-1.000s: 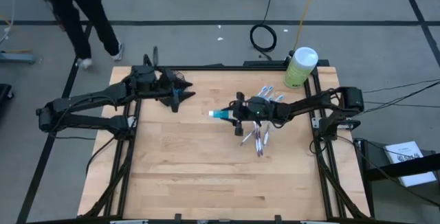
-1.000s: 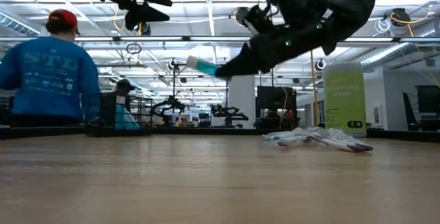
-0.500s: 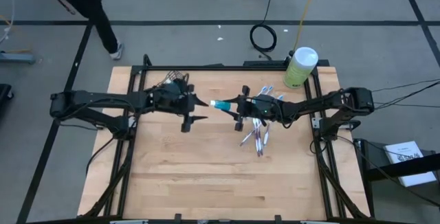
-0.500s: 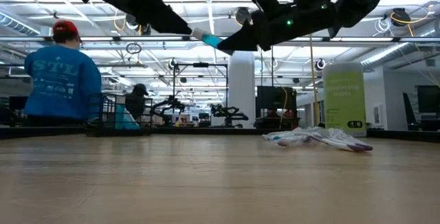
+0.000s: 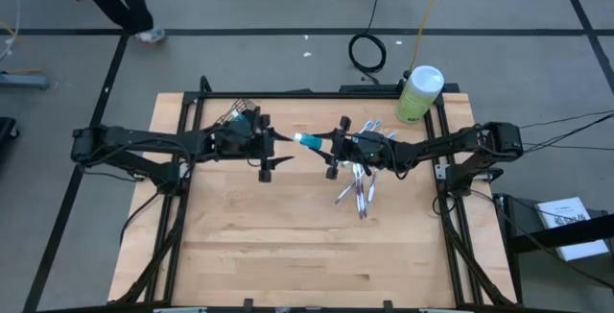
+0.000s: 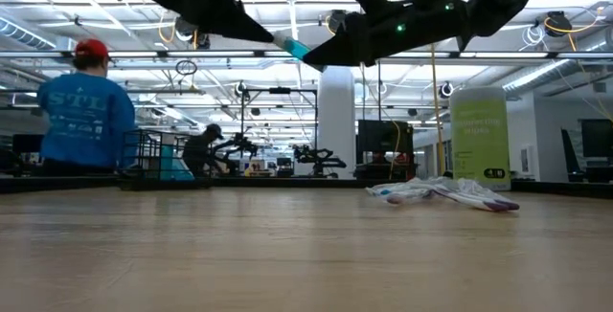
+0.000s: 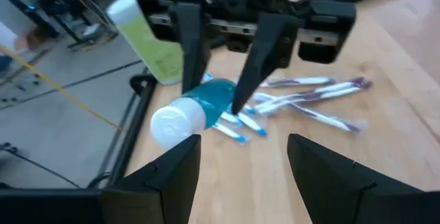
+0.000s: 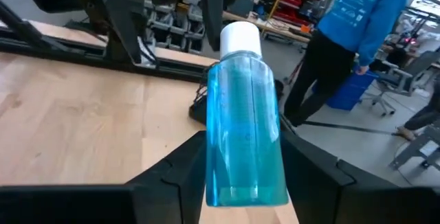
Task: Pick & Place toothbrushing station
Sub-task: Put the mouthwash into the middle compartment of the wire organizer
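My right gripper (image 5: 332,145) is shut on a clear blue bottle with a white cap (image 5: 305,141), held high above the table's middle. The cap points toward the table's left. My left gripper (image 5: 275,152) is open. It faces the bottle, and the cap (image 7: 177,124) stands just off one fingertip; I cannot tell whether they touch. The dark wire-mesh cup holder (image 5: 240,116) stands behind my left arm near the far edge. Several blue-and-white toothbrushes (image 5: 360,186) lie in a loose pile on the table under my right arm. My right gripper pinches the bottle's body (image 8: 244,162) between its two fingers, toward the bottom end. The fingers come level from the table's right and lie along the bottle. The bottle is lifted clear and lies about level, with its cap (image 8: 240,37) forward.
A pale green canister with a white lid (image 5: 418,92) stands at the table's far right corner. A person in a blue shirt (image 6: 86,111) stands beyond the table. Bare wood lies along the near half (image 5: 288,246).
My left gripper has gone from the mesh cup holder toward the table's right, up to the bottle's cap. My right gripper has risen and gone a little toward the far edge with the bottle, which stays level.
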You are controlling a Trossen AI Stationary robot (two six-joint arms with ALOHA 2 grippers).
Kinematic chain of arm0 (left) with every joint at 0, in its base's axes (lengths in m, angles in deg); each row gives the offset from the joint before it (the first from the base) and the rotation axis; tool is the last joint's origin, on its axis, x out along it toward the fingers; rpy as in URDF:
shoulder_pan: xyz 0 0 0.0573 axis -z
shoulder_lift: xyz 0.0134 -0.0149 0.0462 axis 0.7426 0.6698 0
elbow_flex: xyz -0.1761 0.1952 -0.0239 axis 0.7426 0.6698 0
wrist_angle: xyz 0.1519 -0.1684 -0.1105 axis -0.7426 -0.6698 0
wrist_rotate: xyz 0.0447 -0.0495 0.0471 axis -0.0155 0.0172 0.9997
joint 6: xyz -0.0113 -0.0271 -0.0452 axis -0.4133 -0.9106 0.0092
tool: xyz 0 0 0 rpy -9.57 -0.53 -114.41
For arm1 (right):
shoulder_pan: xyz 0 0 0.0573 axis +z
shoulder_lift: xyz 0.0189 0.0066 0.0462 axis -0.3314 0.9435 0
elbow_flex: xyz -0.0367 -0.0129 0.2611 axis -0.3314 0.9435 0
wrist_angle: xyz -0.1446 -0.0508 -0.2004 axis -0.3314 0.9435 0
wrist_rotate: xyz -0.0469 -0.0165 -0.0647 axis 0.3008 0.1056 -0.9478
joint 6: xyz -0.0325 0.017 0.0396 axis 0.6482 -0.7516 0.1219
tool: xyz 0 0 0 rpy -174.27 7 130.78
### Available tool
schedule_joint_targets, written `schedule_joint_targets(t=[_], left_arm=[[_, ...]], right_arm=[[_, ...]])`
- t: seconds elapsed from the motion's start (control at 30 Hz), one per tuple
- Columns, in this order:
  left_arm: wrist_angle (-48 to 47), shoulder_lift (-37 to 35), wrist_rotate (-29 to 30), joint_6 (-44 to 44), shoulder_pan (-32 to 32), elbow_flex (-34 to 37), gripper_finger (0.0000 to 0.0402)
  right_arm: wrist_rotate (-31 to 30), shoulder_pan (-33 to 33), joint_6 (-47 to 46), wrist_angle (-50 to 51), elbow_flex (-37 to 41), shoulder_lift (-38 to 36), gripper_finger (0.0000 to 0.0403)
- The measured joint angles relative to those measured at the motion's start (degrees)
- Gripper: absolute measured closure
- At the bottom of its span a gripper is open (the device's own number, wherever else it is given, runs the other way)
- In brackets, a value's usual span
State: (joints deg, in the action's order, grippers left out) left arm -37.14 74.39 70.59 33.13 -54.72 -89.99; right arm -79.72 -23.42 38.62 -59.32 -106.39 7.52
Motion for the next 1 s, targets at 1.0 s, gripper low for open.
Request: schedule_joint_targets(t=[1.0], left_arm=[[-2.3,-2.4,3.7,-8.3,-0.2,0.0,0.0174]], right_arm=[[3.3,0.4,0.4,0.5,0.1,0.1,0.0246]])
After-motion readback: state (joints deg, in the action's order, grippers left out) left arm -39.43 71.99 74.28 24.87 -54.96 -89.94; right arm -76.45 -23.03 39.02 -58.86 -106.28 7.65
